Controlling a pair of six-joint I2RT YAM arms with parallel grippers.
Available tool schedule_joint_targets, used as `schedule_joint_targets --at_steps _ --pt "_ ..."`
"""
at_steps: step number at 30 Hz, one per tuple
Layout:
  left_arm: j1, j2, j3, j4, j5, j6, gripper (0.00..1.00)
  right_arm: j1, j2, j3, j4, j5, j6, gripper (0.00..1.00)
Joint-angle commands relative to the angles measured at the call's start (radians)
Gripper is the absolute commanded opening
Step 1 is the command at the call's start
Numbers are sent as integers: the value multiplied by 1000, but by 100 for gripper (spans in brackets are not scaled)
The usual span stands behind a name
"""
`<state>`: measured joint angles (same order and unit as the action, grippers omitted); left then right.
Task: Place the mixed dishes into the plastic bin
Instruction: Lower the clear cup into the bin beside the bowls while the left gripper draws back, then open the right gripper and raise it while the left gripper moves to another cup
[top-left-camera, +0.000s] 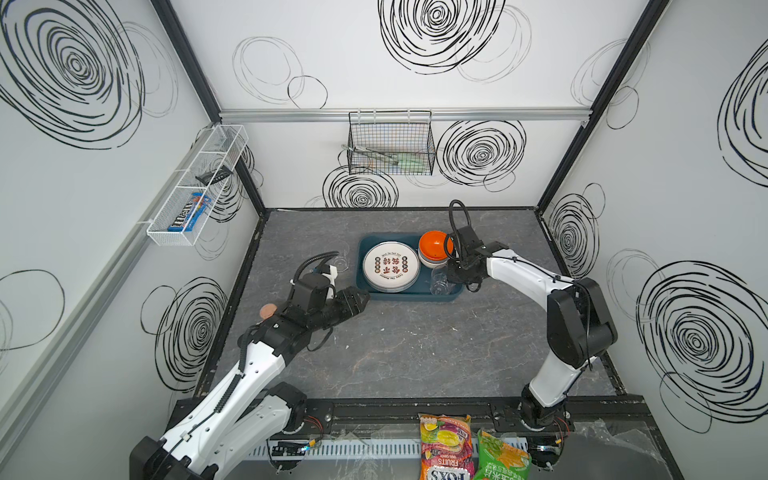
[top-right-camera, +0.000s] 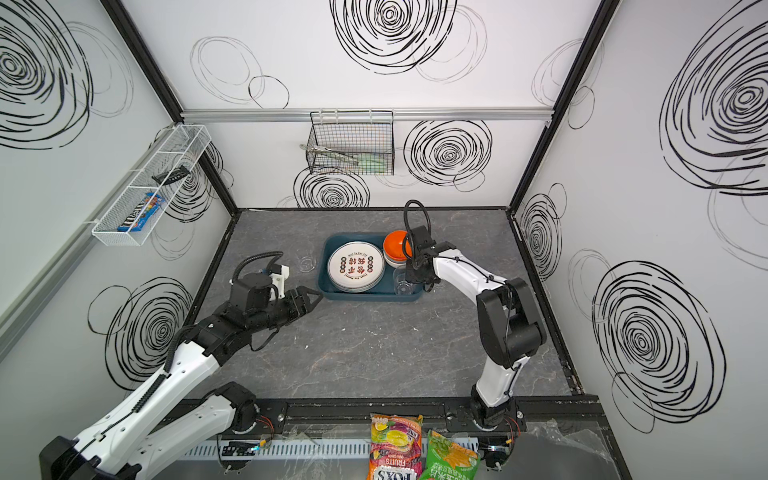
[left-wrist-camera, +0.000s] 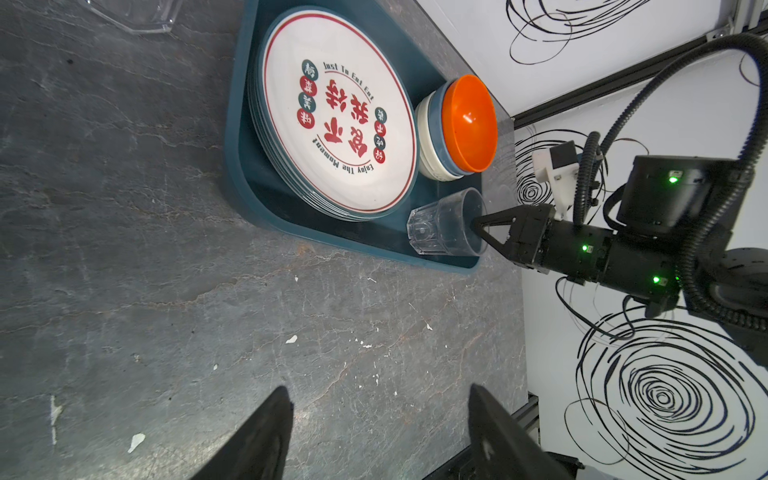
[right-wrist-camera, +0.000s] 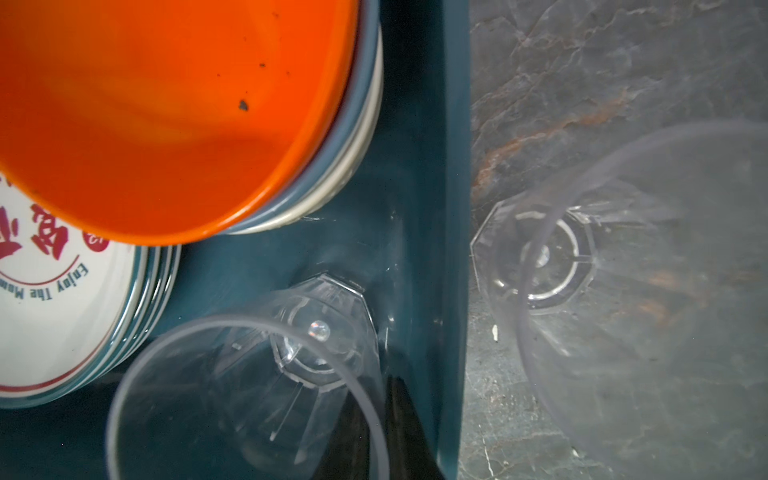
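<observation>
The dark teal plastic bin holds a stack of white plates and nested bowls, orange on top. A clear tumbler stands upright in the bin's front right corner. My right gripper pinches its rim, one finger inside and one outside. A second tumbler stands on the table just outside that wall. A third tumbler stands left of the bin. My left gripper hovers open and empty by the bin's front left corner.
A black wire basket hangs on the back wall. A white mesh rack hangs on the left wall. Snack bags lie at the front edge. A brown cork top shows behind my left arm.
</observation>
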<state>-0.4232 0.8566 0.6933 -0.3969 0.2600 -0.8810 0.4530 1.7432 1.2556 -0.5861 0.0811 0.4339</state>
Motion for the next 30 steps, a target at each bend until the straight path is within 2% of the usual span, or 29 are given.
schedule_joint_targets --at_steps 1,8,27,30 --pt "9 -14 -9 15 7 -9 70 -2 9 8 14 -4 16 18" --pt "13 -13 -3 12 7 -7 70 -2 -2 16 -2 -1 17 29" --pt "79 29 78 -50 -27 49 71 11 -189 2 -36 -10 2 34" --pt "102 53 98 -58 -30 67 71 21 -228 -9 -26 -35 -11 38"
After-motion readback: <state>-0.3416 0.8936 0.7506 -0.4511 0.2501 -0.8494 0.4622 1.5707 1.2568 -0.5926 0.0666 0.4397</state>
